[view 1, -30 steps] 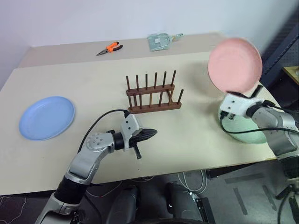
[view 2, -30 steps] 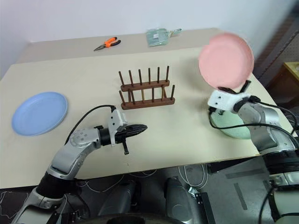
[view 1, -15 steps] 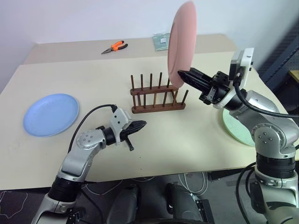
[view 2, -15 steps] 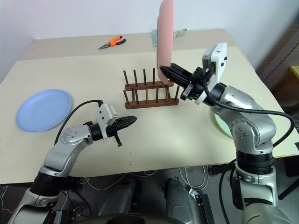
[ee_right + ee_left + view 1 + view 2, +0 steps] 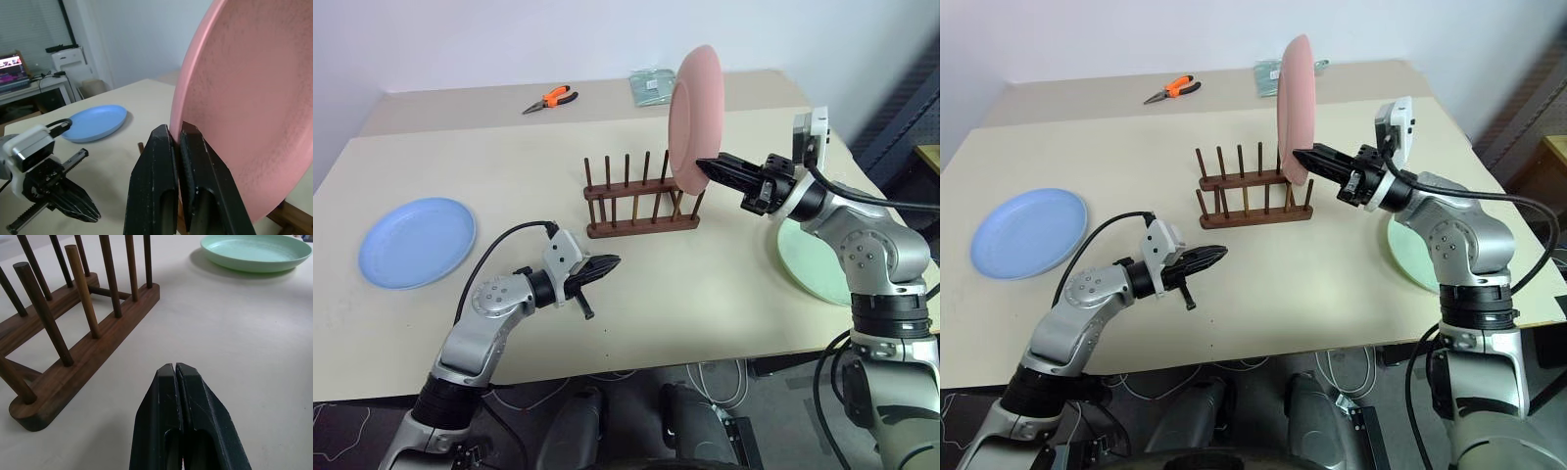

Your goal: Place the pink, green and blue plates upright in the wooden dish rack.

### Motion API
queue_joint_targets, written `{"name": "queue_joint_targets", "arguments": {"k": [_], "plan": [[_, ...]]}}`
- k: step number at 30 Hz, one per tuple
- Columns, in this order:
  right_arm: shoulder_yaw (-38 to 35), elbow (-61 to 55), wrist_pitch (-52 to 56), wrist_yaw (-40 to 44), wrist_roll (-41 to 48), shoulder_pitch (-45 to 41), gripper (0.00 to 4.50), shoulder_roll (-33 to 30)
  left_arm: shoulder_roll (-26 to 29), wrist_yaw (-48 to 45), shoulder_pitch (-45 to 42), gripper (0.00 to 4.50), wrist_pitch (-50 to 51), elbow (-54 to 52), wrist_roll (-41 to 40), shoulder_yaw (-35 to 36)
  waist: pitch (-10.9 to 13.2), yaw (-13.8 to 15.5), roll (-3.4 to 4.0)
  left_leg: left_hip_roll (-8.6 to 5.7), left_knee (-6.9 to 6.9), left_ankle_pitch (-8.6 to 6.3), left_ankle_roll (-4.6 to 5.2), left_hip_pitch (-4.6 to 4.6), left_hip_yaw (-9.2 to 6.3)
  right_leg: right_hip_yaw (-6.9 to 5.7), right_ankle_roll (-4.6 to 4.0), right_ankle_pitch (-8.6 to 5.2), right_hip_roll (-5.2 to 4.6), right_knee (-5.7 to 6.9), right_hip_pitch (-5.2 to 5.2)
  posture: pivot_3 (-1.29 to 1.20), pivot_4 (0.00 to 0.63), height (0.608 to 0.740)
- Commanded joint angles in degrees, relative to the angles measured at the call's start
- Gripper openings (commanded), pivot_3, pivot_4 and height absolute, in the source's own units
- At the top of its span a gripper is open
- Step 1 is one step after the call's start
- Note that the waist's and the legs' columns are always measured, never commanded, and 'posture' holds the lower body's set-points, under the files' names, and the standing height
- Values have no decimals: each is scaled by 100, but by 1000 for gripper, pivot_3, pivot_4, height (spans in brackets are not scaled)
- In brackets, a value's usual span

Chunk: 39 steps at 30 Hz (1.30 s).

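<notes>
beige table [image 5: 724, 294] against a pale wall [image 5: 509, 39] (dark floor [image 5: 783, 401] below).

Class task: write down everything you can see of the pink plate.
The pink plate is round, shallow, matte, plastic-looking and salmon-coloured. It stands on edge in the air over the right end of the wooden rack, not seated between the pegs. The right tool pinches its lower rim; nothing else visibly touches it.

light: bright, even, overhead | shadows: soft, short | glare: none | blur: wrist-view backgrounds soft
</notes>
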Motion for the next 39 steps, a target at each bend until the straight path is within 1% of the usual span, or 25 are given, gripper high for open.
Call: {"name": "queue_joint_targets", "arguments": {"k": [1,2,5,6,9,11,12,14,17,21,23,26,30,31,33,34,35,36,37,39], "plan": [[-133,222,-110,230,-53,-201,28,-74,26,-17,-36,0,-30,-217,-48,39,0,-3,0,0,0,0,0,0,0,0,0,0,0,0,0,0,150,738],[-129,296,-122,269,-89,-211,28,-81,28,-18,-35,0,-30,-219,-46,37,0,-4,0,0,1,0,0,0,1,1,0,0,0,0,0,0,150,738],[-118,428,-226,272,-251,-236,932,-90,37,-24,-32,0,-34,-219,-43,39,0,-5,0,0,1,0,0,0,1,1,0,0,0,1,-1,0,150,738],[-117,432,-292,254,-322,-238,1367,-90,41,-27,-30,0,-35,-220,-42,39,0,-5,0,0,0,0,0,0,1,1,0,0,0,1,-1,0,150,738],[-100,376,-596,173,-631,-206,2884,-105,48,-36,-28,0,-26,-224,-46,37,0,-4,0,0,0,0,0,0,2,2,0,0,0,1,-2,0,150,738],[-69,237,-875,160,-920,-88,3890,-225,50,-40,-29,0,-17,-229,-47,31,0,-1,1,0,1,0,0,0,2,2,1,1,0,1,-2,0,150,738],[-66,180,-974,159,-1027,-39,3890,-275,51,-41,-27,0,-14,-233,-47,28,0,1,1,0,1,0,-1,0,2,2,1,1,0,1,-2,0,150,738],[-143,-110,-1164,138,-1321,251,3890,-570,57,-41,-16,0,-7,-244,-50,31,0,24,1,-1,0,0,-1,-1,2,1,1,1,-1,1,-2,0,150,738],[-334,-614,-1234,139,-1624,933,3890,-1148,79,-60,11,0,14,-270,-71,33,0,60,0,-4,1,0,-1,-7,-4,-4,2,0,-4,0,-3,0,150,738],[-463,-1085,-1075,-120,-1966,1861,3890,-1567,112,-137,-10,0,-10,-214,-70,-9,0,21,0,-5,3,-1,0,-12,2,0,0,-1,-9,-5,-5,0,150,738],[-499,-1278,-946,-413,-2168,2302,3890,-1592,113,-189,-55,0,-55,-160,-32,-52,0,14,0,2,2,-1,0,-7,7,6,-2,-2,-8,-3,-4,0,150,738],[-472,-1584,-522,-1086,-2662,2985,3890,-1566,85,-232,-144,0,-77,-96,-4,-94,0,28,1,5,3,-1,0,-4,9,9,-3,-2,-6,1,-4,0,150,738],[-432,-1827,151,-1846,-3012,3429,3890,-1357,70,-315,-200,0,-117,-18,-3,-161,0,31,1,2,5,-1,0,-5,13,12,-2,-2,-3,0,-5,0,150,738],[-362,-1801,215,-1987,-3154,3484,3657,-1338,66,-337,-212,0,-133,3,-1,-189,0,31,1,3,5,-1,0,-5,13,12,-2,-2,-2,0,-5,0,150,738],[-222,-1703,231,-2233,-3450,3533,3025,-1317,58,-374,-235,0,-160,37,12,-249,0,34,1,3,5,-1,0,-4,13,12,-2,-2,-2,0,-4,0,150,738],[-214,-1643,270,-2333,-3496,3500,2426,-1261,57,-393,-254,0,-181,58,30,-274,0,32,1,2,4,-1,0,-4,13,11,-2,-2,-1,0,-4,0,150,738],[-192,-1576,281,-2434,-3579,3455,2031,-1238,49,-403,-284,0,-189,85,39,-284,0,31,1,2,4,-1,0,-4,14,12,-2,-2,-1,0,-4,0,150,738],[-191,-1528,298,-2501,-3624,3408,1519,-1206,42,-410,-312,0,-192,111,41,-285,0,33,1,2,5,-1,0,-4,14,11,-2,-2,0,0,-4,0,150,738],[-207,-1507,328,-2546,-3631,3345,847,-1166,37,-417,-328,0,-196,127,42,-281,0,33,1,2,5,-1,0,-4,14,11,-2,-2,0,0,-4,0,150,738],[-232,-1507,378,-2585,-3623,3266,18,-1118,33,-426,-337,0,-204,140,44,-274,-1,7,0,2,6,-1,0,-4,15,12,-2,-2,1,0,-4,0,150,738]]}}
